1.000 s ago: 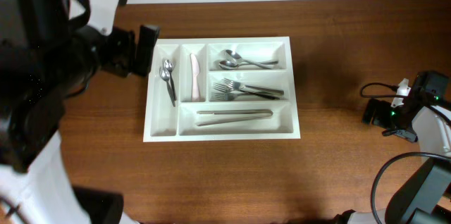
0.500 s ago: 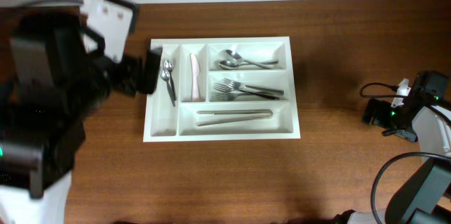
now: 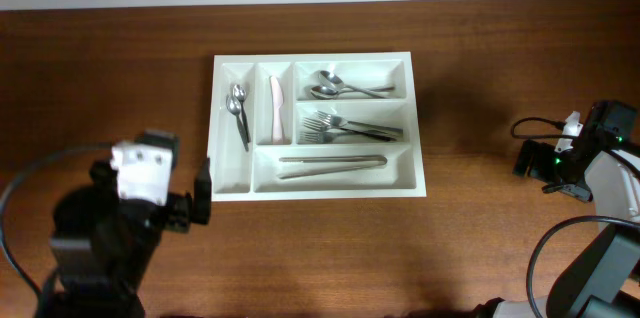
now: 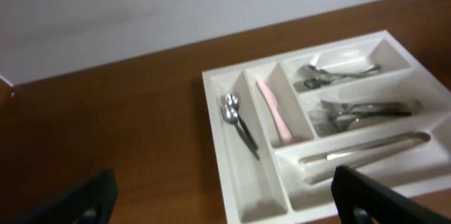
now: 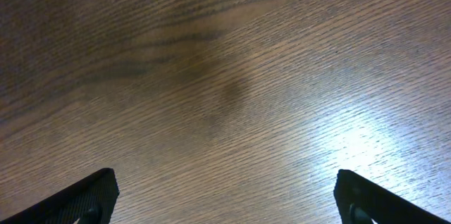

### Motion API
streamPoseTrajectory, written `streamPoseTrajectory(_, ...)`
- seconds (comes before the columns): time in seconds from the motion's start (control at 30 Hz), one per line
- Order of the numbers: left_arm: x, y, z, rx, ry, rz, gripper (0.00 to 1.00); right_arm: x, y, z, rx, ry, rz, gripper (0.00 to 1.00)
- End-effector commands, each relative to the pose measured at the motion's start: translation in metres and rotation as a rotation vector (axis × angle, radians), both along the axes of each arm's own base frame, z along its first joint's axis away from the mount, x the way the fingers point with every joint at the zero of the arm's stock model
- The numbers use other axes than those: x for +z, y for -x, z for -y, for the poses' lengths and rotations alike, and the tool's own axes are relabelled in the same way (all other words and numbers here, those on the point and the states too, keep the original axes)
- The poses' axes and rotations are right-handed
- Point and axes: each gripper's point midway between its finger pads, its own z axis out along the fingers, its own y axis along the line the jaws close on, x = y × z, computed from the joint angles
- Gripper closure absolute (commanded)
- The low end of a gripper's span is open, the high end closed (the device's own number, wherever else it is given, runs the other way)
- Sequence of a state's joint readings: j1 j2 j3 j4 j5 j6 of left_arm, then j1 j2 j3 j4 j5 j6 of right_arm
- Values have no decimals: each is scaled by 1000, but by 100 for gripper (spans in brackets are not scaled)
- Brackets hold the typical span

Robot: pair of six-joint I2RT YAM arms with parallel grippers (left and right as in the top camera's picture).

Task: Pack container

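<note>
Since every compartment of the large white rectangular plastic cutlery tray [image 3: 230,170] already holds cutlery [image 3: 345,128] and no loose piece shows, packing looks finished. The tray lies just ahead of the left gripper [image 4: 224,203], fingers wide apart and empty. It sits well away from the right gripper [image 5: 225,197], likewise spread above the brown wooden table [image 5: 211,76]. Next probably means parking both arms.

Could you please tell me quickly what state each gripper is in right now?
Left gripper: open, holding nothing.
Right gripper: open, holding nothing.
</note>
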State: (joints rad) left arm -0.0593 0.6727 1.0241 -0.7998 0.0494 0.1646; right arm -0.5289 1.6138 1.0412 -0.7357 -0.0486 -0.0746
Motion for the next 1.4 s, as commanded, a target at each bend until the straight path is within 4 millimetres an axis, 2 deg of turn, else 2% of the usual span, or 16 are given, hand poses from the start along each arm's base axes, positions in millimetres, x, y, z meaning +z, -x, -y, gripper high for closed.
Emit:
streamPoseTrajectory(0.0, -19, 10, 0, -9, 3, 41, 1, 5, 1, 2, -16, 11, 10, 1)
streamPoseTrajectory(0.23, -68, 17, -7, 34, 30, 37, 1, 5, 1, 2, -16, 11, 10, 1)
streamPoseTrajectory(0.47, -99, 16, -18, 80, 30, 109, 1, 5, 1, 2, -16, 11, 10, 1)
streamPoseTrajectory(0.8, -125, 8, -25, 127, 84, 267, 1, 5, 1, 2, -16, 11, 10, 1)
streamPoseTrajectory(1.0, -134, 4, -25, 126, 95, 337, 1, 5, 1, 2, -16, 11, 10, 1)
streamPoseTrajectory(1.23, -146, 2, -27, 133, 92, 342, 1, 5, 1, 2, -16, 11, 10, 1)
streamPoseTrajectory(1.37, -147, -2, -27, 131, 93, 387, 1, 5, 1, 2, -16, 11, 10, 1)
